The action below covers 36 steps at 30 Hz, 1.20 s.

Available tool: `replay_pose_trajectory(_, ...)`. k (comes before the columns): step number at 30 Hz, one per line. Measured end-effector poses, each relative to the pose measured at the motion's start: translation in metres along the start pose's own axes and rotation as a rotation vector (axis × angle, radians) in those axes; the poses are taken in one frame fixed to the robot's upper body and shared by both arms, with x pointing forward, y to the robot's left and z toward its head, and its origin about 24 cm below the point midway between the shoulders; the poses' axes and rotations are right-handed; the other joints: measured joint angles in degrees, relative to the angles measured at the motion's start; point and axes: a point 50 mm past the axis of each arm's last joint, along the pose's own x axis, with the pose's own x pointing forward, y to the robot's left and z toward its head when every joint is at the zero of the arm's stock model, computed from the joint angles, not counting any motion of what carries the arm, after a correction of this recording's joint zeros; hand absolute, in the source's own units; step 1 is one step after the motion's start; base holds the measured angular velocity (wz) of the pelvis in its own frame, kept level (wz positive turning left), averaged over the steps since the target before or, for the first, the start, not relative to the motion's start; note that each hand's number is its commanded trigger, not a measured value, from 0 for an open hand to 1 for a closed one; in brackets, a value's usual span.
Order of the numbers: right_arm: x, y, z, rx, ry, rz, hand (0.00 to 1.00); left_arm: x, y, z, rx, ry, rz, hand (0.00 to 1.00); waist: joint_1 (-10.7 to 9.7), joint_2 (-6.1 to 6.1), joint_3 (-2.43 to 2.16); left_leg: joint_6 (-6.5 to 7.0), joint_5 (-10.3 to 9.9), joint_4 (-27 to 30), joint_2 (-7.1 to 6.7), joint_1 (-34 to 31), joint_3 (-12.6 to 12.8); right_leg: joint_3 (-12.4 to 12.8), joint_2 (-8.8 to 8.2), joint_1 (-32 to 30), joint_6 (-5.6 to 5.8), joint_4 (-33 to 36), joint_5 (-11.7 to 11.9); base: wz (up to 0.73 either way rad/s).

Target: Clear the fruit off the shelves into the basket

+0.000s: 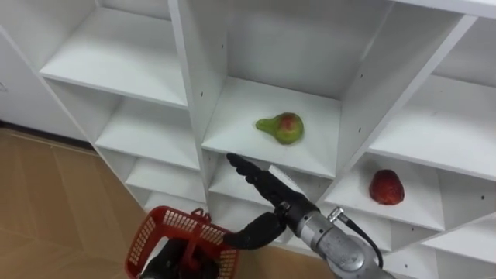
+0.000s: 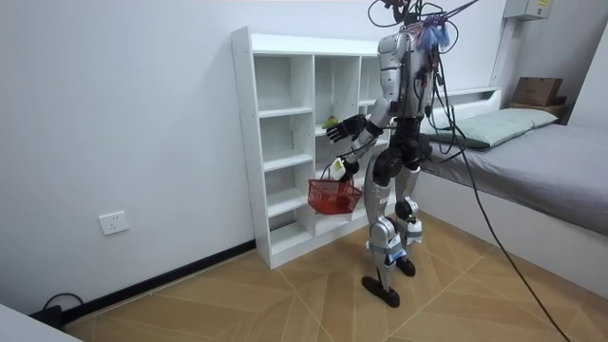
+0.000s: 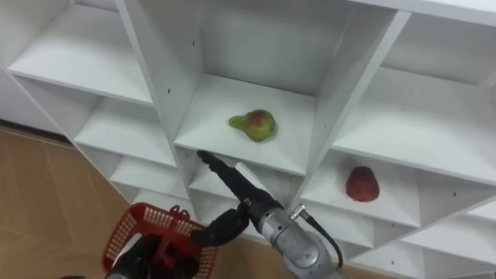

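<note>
White closet (image 1: 198,85) shelves held our pear (image 1: 281,128) mid-compartment. Right hand (image 1: 271,192) hung just below, fingers straight, empty. Left hand (image 1: 164,263) curled on red basket (image 1: 159,217) handle. We judged the pear light, firm and slippery, so cup its belly.

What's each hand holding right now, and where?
Left hand grips the red basket by its handle; right hand is open, holding nothing, short of the pear.
</note>
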Motion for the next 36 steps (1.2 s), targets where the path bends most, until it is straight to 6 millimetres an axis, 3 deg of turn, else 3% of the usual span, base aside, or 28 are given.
replay_pose_trajectory(5, -0.002, -0.001, 0.015, -0.136, -0.054, -0.015, 0.0, -0.001, 0.0, 0.001, -0.006, -0.016, 0.004, 1.0, 1.08, 0.12, 0.08, -0.04, 0.06, -0.98, 0.11, 2.11, 1.23, 1.65, 0.35, 0.96, -0.04, -0.06, -0.07, -0.14)
replay_pose_trajectory(12, -0.003, -0.009, 0.042, -0.247, -0.161, -0.063, 0.0, -0.004, 0.008, -0.006, -0.029, -0.002, 0.055, 1.0, 1.95, 0.08, 0.13, 0.03, 0.1, -1.81, 0.17, 2.96, 1.76, 1.73, 0.38, 1.27, 0.0, -0.08, -0.09, -0.04)
replay_pose_trajectory(20, -0.004, -0.01, 0.05, -0.281, -0.198, -0.081, 0.0, -0.006, 0.011, -0.009, -0.022, 0.007, 0.08, 1.0, 2.28, -0.25, 0.21, 0.03, 0.1, -2.12, 0.19, 2.9, 1.82, 1.71, 0.52, 1.32, 0.03, -0.8, -0.08, 0.0)
replay_pose_trajectory(28, -0.01, -0.026, 0.071, -0.365, -0.291, -0.222, 0.0, -0.009, 0.011, -0.017, -0.004, 0.03, 0.091, 1.0, 3.1, -0.74, 0.24, 0.04, 0.1, -2.16, 0.2, 3.97, 2.44, 2.29, 0.55, 1.92, 0.04, -0.84, -0.08, -0.03)
replay_pose_trajectory(36, -0.011, -0.028, 0.072, -0.398, -0.3, -0.281, 0.0, -0.01, 0.011, -0.018, 0.011, 0.03, 0.092, 1.0, 3.05, -0.96, 0.3, 0.03, 0.09, -2.5, 0.33, 4.2, 2.92, 3.0, 0.79, 1.97, 0.01, -0.71, -0.04, -0.02)
